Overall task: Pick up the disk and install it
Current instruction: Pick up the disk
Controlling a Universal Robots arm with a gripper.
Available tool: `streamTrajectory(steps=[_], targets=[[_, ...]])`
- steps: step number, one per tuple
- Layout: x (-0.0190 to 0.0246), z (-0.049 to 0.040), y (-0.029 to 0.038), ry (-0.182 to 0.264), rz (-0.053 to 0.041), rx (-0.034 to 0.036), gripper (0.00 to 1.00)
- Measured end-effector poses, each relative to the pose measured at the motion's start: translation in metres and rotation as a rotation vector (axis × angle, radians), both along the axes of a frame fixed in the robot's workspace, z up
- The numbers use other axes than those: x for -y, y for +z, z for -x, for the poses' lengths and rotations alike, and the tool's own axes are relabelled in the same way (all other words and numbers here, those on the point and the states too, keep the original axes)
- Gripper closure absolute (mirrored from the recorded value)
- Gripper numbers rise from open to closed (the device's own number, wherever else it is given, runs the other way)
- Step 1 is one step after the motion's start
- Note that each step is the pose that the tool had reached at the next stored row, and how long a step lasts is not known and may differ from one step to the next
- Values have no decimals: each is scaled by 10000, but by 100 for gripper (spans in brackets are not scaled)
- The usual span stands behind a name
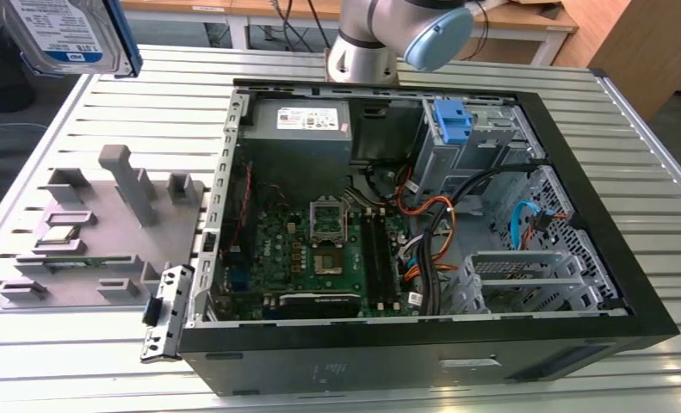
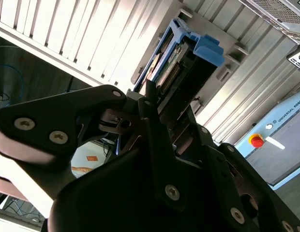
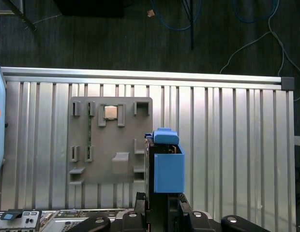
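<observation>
The pincer (image 3: 161,202) is clamped shut on the disk (image 3: 168,169), which stands on edge between its fingers. In the exterior view the disk (image 1: 71,34) hangs in the air, well apart from the open computer case (image 1: 432,357), off to the exterior view's left of it.

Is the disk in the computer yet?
Out: the gripper holds the silver hard drive in blue bracket aloft, outside the open black computer case.

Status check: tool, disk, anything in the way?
Tool shut on disk. Disk aloft, outside the case, not yet installed. Cables strewn across the case by the bays.
</observation>
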State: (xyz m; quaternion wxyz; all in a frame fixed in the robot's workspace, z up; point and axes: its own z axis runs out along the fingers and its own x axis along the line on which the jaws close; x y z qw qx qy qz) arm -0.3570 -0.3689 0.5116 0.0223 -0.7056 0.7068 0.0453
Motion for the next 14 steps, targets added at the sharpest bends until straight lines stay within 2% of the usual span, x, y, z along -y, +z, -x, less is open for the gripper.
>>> streamTrajectory(steps=[5,14], targets=[[0,-45,0,0,0,0,65],[0,-238,-1,1,0,0,65]])
